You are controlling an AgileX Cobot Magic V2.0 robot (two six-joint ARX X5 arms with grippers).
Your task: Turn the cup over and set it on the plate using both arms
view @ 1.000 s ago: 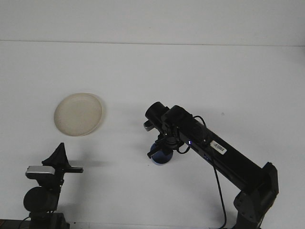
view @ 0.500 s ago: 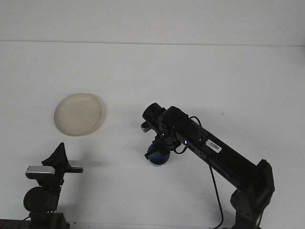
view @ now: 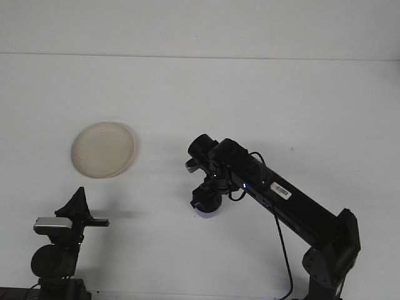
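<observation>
A blue cup sits on the white table just below centre, mostly hidden under my right gripper. That gripper reaches down over the cup from the right, its dark head covering most of it, so only a blue sliver shows. A round cream plate lies to the left, well apart from the cup. At the bottom left my left gripper hovers near the table's front edge, close to the plate but far from the cup.
My right arm runs diagonally from the bottom right corner to the cup, with a cable hanging beside it. The table's far edge meets a white wall.
The right gripper has lowered further onto the cup, and less blue shows now. The left arm and the plate have not moved.
</observation>
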